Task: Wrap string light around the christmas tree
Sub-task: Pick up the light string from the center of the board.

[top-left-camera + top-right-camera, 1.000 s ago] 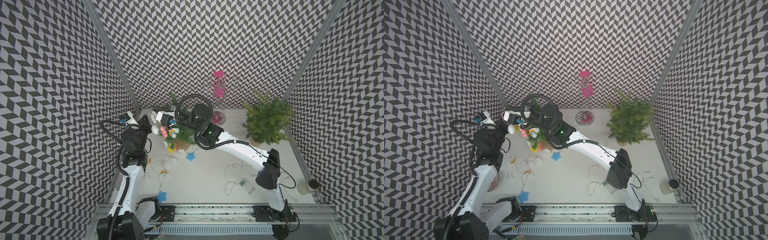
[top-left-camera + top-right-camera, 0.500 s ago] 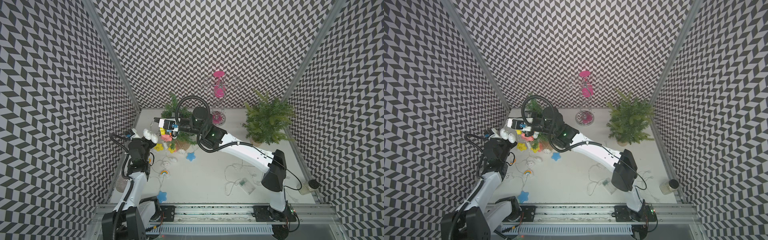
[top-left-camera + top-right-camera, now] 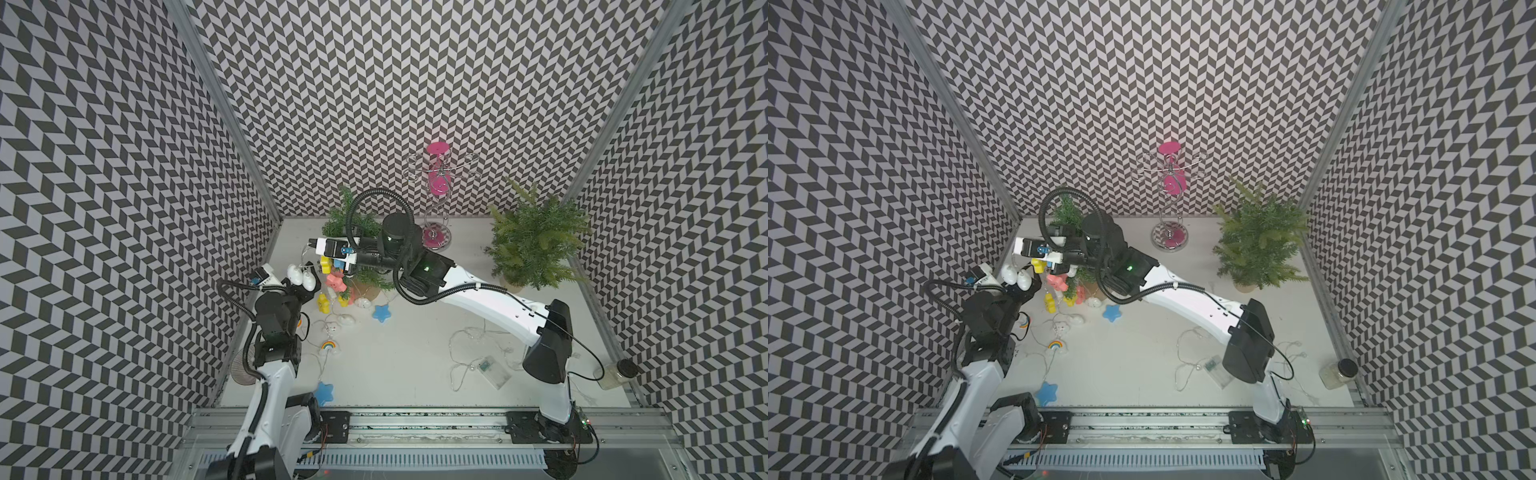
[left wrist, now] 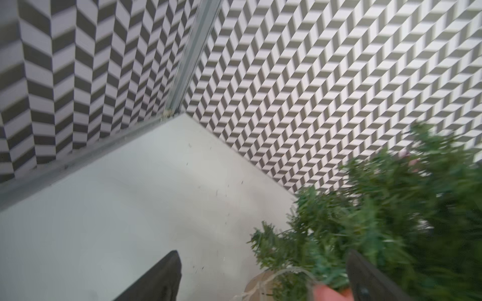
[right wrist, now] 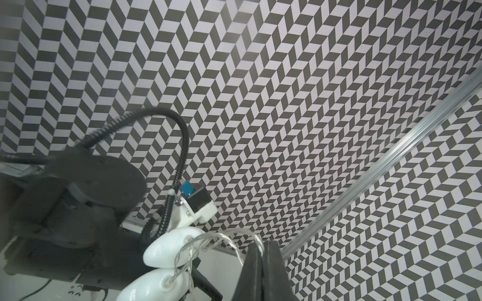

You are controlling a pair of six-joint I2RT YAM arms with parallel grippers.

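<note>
Wire from the string light [image 5: 170, 250] is running into the tip of the right gripper [image 5: 263, 245] in the right wrist view, where the jaws are pressing shut on it; both top views are rendering that pinch too small to read. Only the left wrist view is showing the left gripper [image 4: 262, 254] standing wide open and holding nothing, one finger over bare table [image 3: 415, 361], the other in front of blurred foliage. In a top view the christmas tree [image 3: 338, 220] is sitting at the table's upper left, close to the chevron walls [image 3: 374, 104], with coloured lights draping its base and trailing toward lower left. Between the arms the white surface is lying mostly bare, a clear battery box [image 3: 492, 370] resting at lower right and a larger tree [image 3: 536, 245] standing at right.
</note>
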